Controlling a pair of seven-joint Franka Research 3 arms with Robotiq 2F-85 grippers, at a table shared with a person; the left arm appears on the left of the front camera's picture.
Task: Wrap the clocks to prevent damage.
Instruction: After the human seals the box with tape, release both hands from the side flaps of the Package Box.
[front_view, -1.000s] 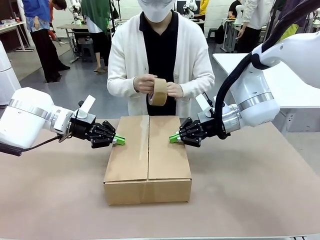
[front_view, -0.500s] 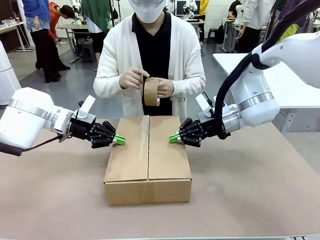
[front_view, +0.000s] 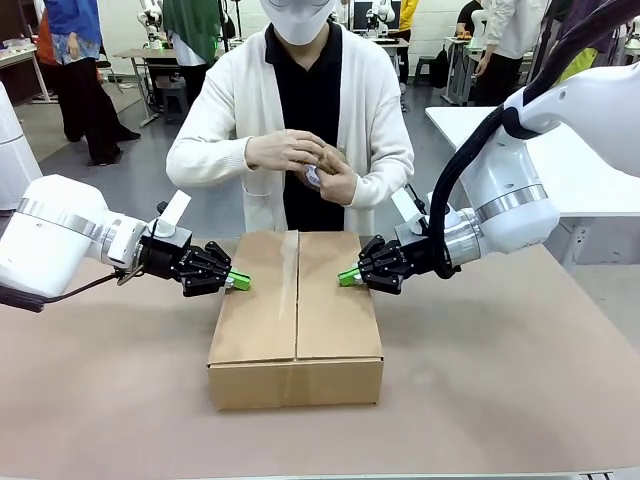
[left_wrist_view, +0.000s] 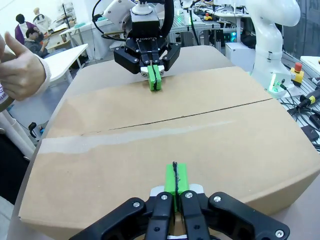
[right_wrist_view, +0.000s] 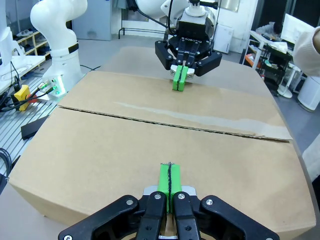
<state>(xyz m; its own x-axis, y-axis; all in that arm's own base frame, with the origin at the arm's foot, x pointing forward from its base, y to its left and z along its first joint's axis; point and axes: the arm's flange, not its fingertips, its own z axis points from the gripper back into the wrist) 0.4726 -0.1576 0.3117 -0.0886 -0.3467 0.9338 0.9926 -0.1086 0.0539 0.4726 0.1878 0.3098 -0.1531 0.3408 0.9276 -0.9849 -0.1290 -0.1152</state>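
Observation:
A closed brown cardboard box (front_view: 296, 315) lies in the middle of the table, a strip of clear tape along part of its centre seam. My left gripper (front_view: 240, 282) is shut, its green pads pressed on the box's left top flap (left_wrist_view: 150, 150). On the opposite side, my right gripper (front_view: 347, 276) is shut too and presses on the right flap (right_wrist_view: 165, 145). The person across the table holds a roll of brown tape (front_view: 322, 167) in both hands at chest height above the box's far end. No clocks are visible.
The brown tabletop (front_view: 500, 380) has free room on both sides and in front of the box. A white table (front_view: 570, 160) stands at the back right. Other people stand far behind.
The person has turned and raised the tape roll in both hands, working at it with the fingers. Both arms and the box have stayed still.

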